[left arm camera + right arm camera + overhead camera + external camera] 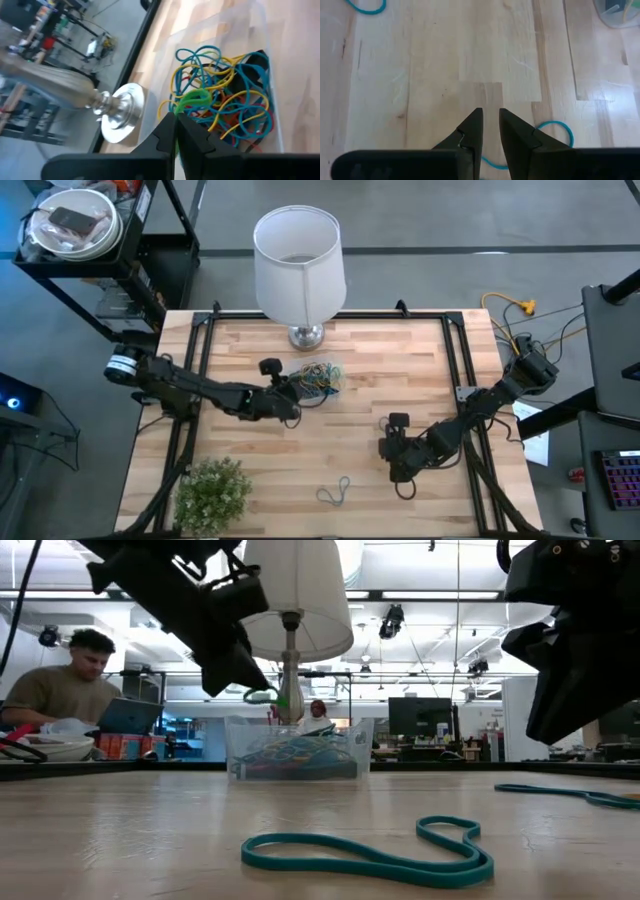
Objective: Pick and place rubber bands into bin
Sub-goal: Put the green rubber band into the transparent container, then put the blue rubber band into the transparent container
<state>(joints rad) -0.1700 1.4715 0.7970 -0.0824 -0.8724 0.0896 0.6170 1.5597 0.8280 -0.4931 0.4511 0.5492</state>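
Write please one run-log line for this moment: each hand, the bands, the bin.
left hand: shut on green rubber band, over bin | right hand: open, empty, low over table | teal band: loose on table

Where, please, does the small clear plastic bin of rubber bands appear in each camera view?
High view: the small clear plastic bin sits centre, below the lamp's silver base.
Low view: bin centre.
Left wrist view: bin right.
Right wrist view: bin corner top right.
Shared landmark: the lamp base.

Bin (pixel 322 378) of rubber bands (pixel 220 95) just before the lamp (pixel 299 265); plant (pixel 213 492) at table's (pixel 400 360) front-left corner.
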